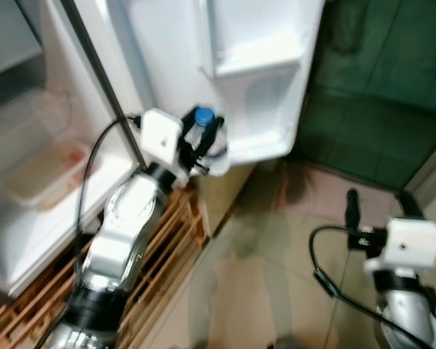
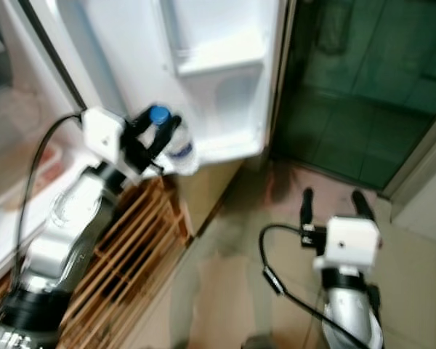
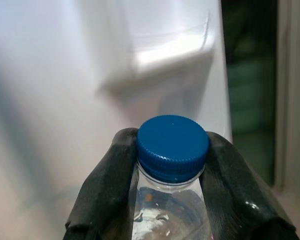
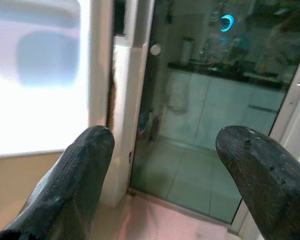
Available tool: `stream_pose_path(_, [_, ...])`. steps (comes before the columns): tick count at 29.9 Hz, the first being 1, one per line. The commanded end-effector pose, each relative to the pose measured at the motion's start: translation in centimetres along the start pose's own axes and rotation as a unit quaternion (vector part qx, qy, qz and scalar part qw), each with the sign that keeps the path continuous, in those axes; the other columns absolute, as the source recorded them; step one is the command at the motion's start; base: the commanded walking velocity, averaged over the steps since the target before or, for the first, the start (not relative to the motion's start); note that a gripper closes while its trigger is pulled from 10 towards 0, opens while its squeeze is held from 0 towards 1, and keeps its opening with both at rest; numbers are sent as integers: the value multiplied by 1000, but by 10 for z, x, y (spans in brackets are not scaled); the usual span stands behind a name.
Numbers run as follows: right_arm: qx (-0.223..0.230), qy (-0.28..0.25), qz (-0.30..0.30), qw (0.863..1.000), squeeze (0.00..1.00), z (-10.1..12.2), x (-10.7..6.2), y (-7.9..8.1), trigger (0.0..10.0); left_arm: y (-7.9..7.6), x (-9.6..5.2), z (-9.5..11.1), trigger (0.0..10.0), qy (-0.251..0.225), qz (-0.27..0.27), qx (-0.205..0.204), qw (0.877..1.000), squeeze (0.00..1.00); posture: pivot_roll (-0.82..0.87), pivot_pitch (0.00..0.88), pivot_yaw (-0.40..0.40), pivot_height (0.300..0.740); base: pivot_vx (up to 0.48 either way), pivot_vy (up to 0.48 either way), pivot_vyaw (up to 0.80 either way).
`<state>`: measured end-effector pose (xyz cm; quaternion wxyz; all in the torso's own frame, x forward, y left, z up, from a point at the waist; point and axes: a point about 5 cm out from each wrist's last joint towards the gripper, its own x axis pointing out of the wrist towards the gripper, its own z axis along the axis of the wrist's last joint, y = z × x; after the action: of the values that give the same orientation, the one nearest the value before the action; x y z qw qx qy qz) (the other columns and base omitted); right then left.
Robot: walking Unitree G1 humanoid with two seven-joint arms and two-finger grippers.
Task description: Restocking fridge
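Left gripper: raised to the open fridge door, both black fingers pinched on the neck of a water bottle just under its blue cap
Bottle position: upright, close against the door's inner face, at about the level of the lower door shelf; whether its base is already seated in the shelf or only in front of the rim I cannot tell, the frames are blurred
Right gripper: well above the floor, well apart from the fridge, fingers spread wide with nothing between them
Risk, slip: the hold is on the neck alone; a clear, partly filled bottle could swing or slide down if the arm jerks
Risk, snag: if the base is still outside the shelf, it may catch the rim and tip outward on release
Risk, door: a push against the door face could swing it and shift the shelf away from the bottle
Risk, fall: a drop from here would land by the wooden slatted rack at the fridge foot
Count, bottles: 1
Count, blue caps: 1
Count, grippers: 2, one loaded, one empty
Count, door shelves seen: 2, upper shelf and lower
Count, containers inside fridge: 1 pale tray with something reddish, detail too blurred
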<state>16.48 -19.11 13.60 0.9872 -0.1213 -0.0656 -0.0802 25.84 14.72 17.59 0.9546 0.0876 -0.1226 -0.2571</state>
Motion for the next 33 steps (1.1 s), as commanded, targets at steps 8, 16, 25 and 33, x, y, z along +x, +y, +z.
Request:
stream_pose_path(8, [10, -20, 6, 1000, 0, 9, 7, -6, 10000, 7, -14, 18, 10000, -24, 120, 18, 992, 0, -198, 0, 37, 732, 0, 0, 0])
stream_pose_path(16, [2, -40, 9, 999, 0, 14, 27, -7, 10000, -6, 6, 35, 10000, -59, 78, 6, 995, 0, -208, 0, 35, 732, 257, -129, 159])
stream_pose_path(25, [-7, -46, 13, 999, 0, 18, 31, -1, 10000, -11, 20, 37, 10000, -55, 62, 4, 997, 0, -222, 0, 48, 732, 335, -339, 740])
stream_pose_path(33, [-4, -40, 21, 999, 0, 15, 35, 3, 10000, -13, 24, 40, 10000, -63, 50, 11, 997, 0, -219, 0, 53, 732, 345, -330, 625])
